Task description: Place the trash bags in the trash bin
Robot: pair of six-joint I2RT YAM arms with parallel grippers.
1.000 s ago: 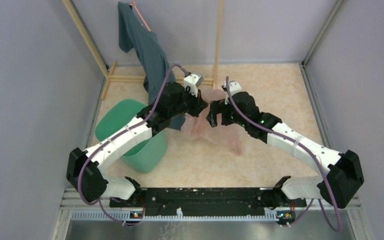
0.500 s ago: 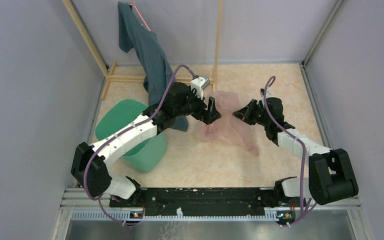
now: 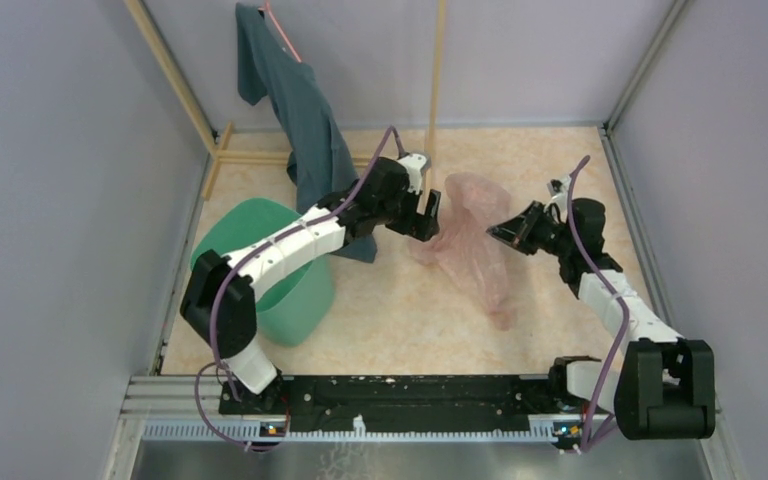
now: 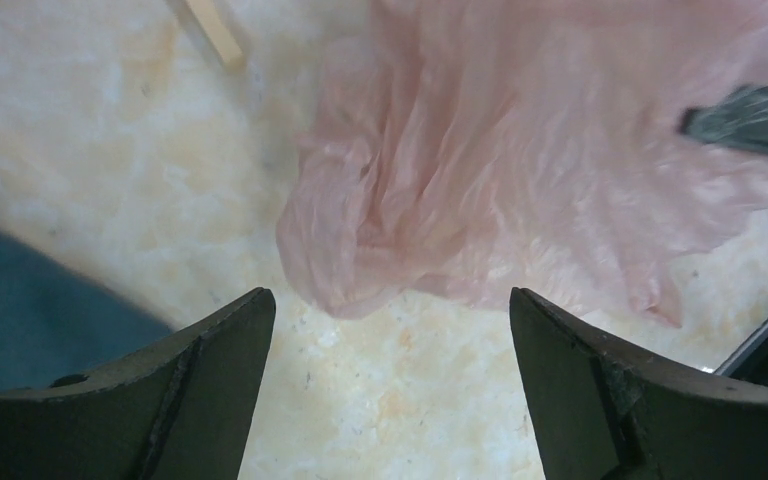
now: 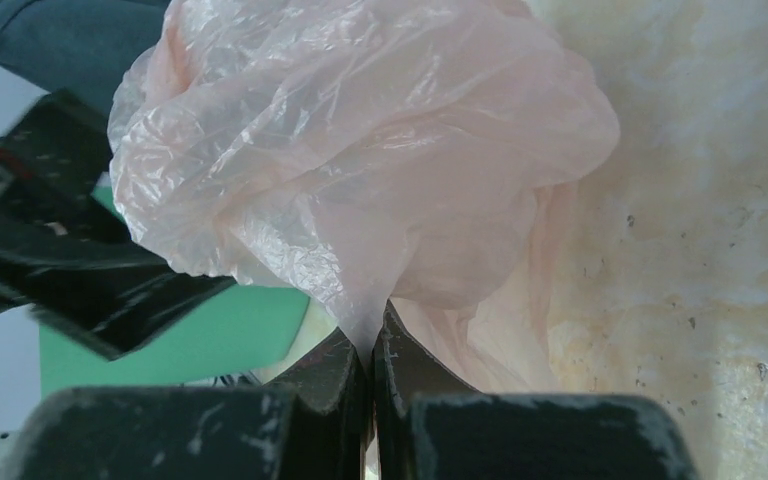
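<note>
The right gripper has its fingers pressed together on a fold of the pink trash bag. The left gripper hangs spread wide over the bag's other edge. The trash bin stands well apart, under that arm.

Bin: on the table, at the left, under the left arm.
Bag: mid-table, right of the bin and apart from it, outside it.
Left gripper: just left of the bag, over its left edge.
Right gripper: at the bag's right side, film caught between its fingers.
Garment: hanging on the wooden frame at the back left, behind the bin.
</note>
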